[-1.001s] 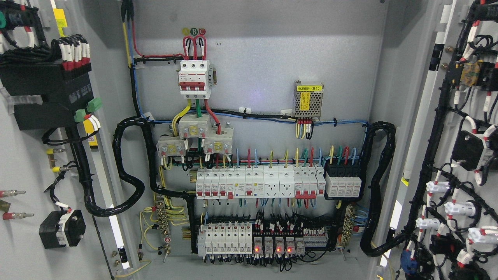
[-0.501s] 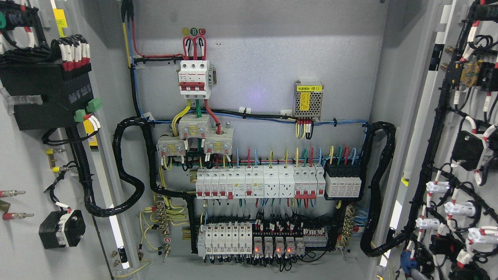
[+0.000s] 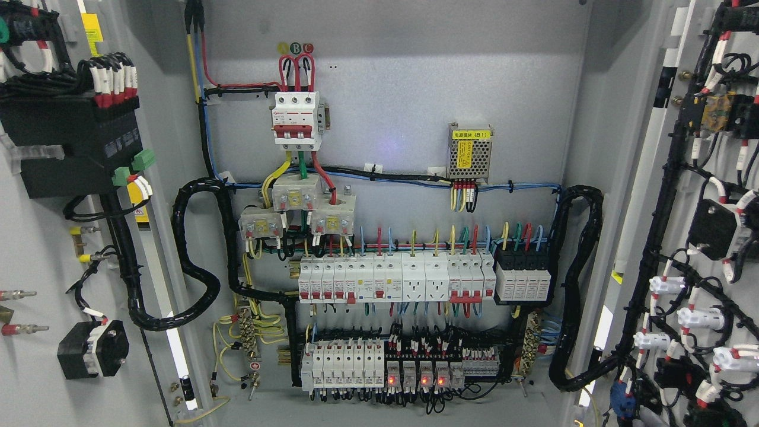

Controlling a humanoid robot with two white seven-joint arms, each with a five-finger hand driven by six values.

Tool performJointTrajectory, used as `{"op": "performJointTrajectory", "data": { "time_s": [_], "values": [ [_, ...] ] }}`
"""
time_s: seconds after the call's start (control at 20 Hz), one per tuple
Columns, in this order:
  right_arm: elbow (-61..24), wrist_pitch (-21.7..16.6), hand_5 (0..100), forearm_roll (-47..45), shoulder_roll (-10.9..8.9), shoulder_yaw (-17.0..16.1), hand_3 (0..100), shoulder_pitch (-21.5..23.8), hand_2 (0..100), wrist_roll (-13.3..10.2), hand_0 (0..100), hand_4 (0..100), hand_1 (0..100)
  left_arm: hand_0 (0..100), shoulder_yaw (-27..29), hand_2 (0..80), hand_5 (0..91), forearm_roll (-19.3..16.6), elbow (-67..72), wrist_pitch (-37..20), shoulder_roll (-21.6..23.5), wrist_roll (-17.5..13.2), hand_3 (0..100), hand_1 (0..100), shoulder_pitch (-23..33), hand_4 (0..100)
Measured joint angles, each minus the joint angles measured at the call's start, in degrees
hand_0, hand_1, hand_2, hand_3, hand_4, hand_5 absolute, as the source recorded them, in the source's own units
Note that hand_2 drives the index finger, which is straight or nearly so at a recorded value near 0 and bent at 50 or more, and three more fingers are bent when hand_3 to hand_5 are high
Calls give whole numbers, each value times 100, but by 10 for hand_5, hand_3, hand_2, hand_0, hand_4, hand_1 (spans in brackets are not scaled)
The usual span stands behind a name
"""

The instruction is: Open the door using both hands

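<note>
Both doors stand swung wide, left door (image 3: 35,249) at left edge, right door (image 3: 699,237) at right, breaker panel (image 3: 391,178) exposed between; neither robot hand in view, state unknown.

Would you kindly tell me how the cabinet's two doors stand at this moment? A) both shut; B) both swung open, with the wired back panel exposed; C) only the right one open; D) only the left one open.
B: the left door and the right door both show their wired inner faces, with the back panel exposed between them.
</note>
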Motion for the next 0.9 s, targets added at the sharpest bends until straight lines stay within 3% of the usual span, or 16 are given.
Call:
{"op": "performJointTrajectory", "data": {
  "time_s": [0.5,0.9],
  "values": [
    [0,20,0,-262,-98,-192,0,77,40,2,0,0,500,120,656,0,0,571,103,778,4,-471,0,556,3,0],
    [-1,8,0,-692,-131,-399,0,129,40,14,0,0,500,120,1172,0,0,859,381,1248,219,-536,0,556,-223,0]
  ]
}}
